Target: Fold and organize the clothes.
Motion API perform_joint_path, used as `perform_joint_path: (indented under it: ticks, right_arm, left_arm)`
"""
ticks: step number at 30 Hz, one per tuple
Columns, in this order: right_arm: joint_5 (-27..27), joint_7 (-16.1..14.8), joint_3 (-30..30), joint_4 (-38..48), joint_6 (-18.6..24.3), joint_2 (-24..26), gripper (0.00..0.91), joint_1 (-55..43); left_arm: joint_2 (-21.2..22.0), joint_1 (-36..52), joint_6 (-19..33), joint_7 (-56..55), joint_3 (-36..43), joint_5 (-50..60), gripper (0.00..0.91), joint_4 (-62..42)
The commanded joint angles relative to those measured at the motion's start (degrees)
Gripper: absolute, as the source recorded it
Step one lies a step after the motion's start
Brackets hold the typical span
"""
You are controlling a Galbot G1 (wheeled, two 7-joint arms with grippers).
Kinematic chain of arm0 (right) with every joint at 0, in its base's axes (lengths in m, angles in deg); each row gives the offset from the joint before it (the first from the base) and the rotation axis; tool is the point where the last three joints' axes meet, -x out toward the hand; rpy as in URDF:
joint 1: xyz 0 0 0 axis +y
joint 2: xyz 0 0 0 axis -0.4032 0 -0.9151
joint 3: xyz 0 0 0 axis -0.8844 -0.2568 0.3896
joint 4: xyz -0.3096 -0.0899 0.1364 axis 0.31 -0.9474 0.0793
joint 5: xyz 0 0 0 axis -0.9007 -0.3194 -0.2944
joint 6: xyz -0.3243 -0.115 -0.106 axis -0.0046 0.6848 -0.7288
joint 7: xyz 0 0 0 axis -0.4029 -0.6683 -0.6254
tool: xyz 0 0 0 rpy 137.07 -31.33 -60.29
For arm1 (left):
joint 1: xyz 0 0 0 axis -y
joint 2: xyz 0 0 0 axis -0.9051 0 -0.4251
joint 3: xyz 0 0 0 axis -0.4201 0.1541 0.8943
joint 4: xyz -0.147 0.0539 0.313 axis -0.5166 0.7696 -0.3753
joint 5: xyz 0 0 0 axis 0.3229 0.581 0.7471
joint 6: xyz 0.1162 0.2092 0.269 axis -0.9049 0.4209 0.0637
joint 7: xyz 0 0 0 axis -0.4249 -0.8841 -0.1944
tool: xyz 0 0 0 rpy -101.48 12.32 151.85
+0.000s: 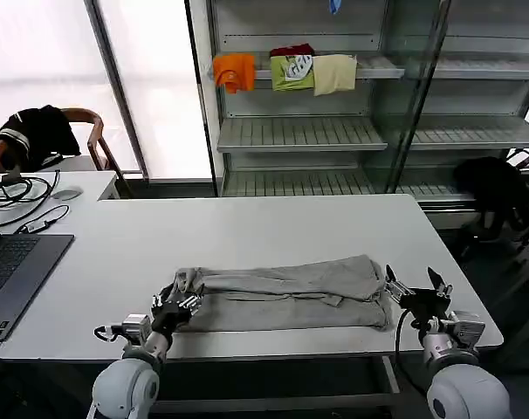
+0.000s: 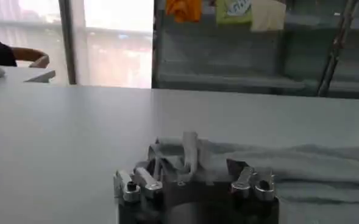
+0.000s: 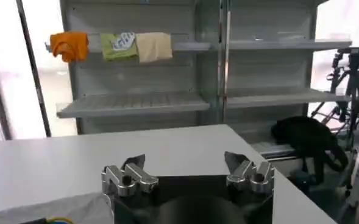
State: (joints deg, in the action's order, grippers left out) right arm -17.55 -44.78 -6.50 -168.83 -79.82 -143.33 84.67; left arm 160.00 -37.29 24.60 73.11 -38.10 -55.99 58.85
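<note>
Grey shirt lies along the near edge of the white table, already doubled into a long narrow band running from the robot's left to its right; no chest print or stripe is legible, so which shirt it is cannot be told. The band shape suggests the lengthwise fold is done and the next fold is end over end, which would explain one gripper posted at each short end. Left gripper sits low at the left end, fingers spread, and in the left wrist view a tuft of grey cloth stands up between them, so the fabric is bunched in the opening but not visibly pinched. Right gripper sits at the right end just past the cloth, fingers wide apart with bare table between them in the right wrist view, the shirt's edge off beside one finger. It looks set to take a corner. Risk: the soft layers may slip apart if only the top one is caught. Folded orange, green and cream cloths hang on the shelf unit behind, a likely place for the finished shirt.
</note>
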Motion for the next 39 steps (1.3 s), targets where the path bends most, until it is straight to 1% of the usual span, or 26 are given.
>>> perform_joint_path:
  ticks: [1,3,9,10,11,12,13,27,37,39]
  right_arm:
    - [0.1,-0.1,0.2,-0.7,-0.1,0.0,0.907,0.5]
    - [0.2,-0.1,0.4,-0.8,0.0,0.1,0.907,0.8]
    - [0.7,-0.2,1.0,-1.2,0.0,0.5,0.907,1.5]
    - [0.7,-0.2,1.0,-1.2,0.1,0.5,0.907,1.6]
    - [0.7,-0.2,1.0,-1.1,0.1,0.5,0.907,1.6]
    - [0.7,-0.2,1.0,-1.1,0.1,0.5,0.907,1.6]
    - [0.6,-0.2,0.8,-1.0,0.1,0.5,0.907,1.6]
    - [0.3,-0.1,-0.5,0.7,0.4,0.5,0.907,0.3]
    - [-0.1,-0.1,-1.7,2.0,0.7,0.2,0.907,-0.7]
    - [-0.1,-0.1,-1.9,2.2,0.7,0.3,0.907,-0.9]
  left_arm:
    - [0.5,-0.3,0.2,0.2,-0.2,0.2,0.282,-1.0]
    - [0.5,-0.3,0.3,0.4,-0.2,0.2,0.312,-1.4]
    - [0.5,0.3,0.5,1.3,-0.6,0.4,0.312,-3.3]
    - [0.5,0.3,0.5,1.4,-0.6,0.4,0.242,-3.4]
    - [0.5,0.2,0.7,1.5,-0.6,0.4,0.151,-3.5]
    - [0.5,0.2,0.8,1.6,-0.6,0.4,0.040,-3.6]
    - [0.5,0.2,0.9,1.6,-0.6,0.5,0.030,-3.7]
    - [0.0,0.7,2.9,2.6,-1.8,1.1,0.010,-6.3]
    - [-2.4,1.3,4.6,3.4,-4.9,0.7,0.010,-8.8]
    - [-4.6,2.1,4.5,3.4,-6.8,-0.1,0.010,-9.6]
